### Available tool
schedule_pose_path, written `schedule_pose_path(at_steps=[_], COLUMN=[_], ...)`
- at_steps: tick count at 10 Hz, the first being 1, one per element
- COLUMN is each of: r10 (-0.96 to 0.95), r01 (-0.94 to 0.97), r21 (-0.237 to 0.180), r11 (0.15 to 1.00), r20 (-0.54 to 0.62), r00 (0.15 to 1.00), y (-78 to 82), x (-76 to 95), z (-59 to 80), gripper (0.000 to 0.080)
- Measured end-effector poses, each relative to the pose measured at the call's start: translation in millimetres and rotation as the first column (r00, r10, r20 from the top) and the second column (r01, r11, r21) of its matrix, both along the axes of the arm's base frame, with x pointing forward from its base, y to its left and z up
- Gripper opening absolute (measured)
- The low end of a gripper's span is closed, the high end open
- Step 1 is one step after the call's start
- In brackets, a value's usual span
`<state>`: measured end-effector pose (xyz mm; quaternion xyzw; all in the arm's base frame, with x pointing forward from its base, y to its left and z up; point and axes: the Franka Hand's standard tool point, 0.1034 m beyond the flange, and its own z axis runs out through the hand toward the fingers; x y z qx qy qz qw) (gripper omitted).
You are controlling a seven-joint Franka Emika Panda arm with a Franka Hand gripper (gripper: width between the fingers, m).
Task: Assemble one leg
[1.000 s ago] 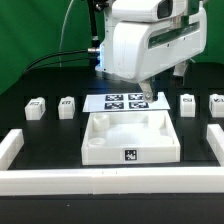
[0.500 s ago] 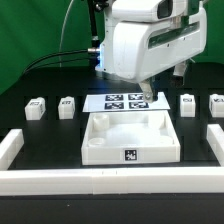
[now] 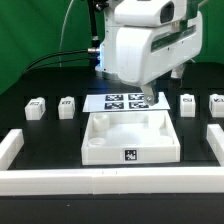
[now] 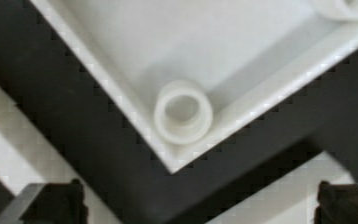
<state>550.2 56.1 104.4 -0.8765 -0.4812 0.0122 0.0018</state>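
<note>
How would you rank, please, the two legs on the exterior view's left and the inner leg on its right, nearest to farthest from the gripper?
1. Inner right leg, on the exterior view's right of the gripper.
2. Inner left leg, on that view's left.
3. Outer left leg, farther left again.

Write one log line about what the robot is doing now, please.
gripper: open, empty | near: tray corner hole | legs: four, loose on table
</note>
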Motion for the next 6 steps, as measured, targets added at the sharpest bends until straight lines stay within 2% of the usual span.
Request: schedule_pose_path(at_steps=[3,4,6], r10=[0.189,0.186,0.185], r01=[-0.19,-0.187,-0.186], r21=[-0.007,-0.007,-0.006], r11=[0.982,0.982,0.983], r20=[-0.038,-0.062,-0.061], r00=[0.981,0.981,0.981], y=[-6.8,-11.7,-11.1], x=[-24.4,-28.1,-28.0], z=[-6.2,-6.4,-7.4], gripper=[0.065,0.065,0.065])
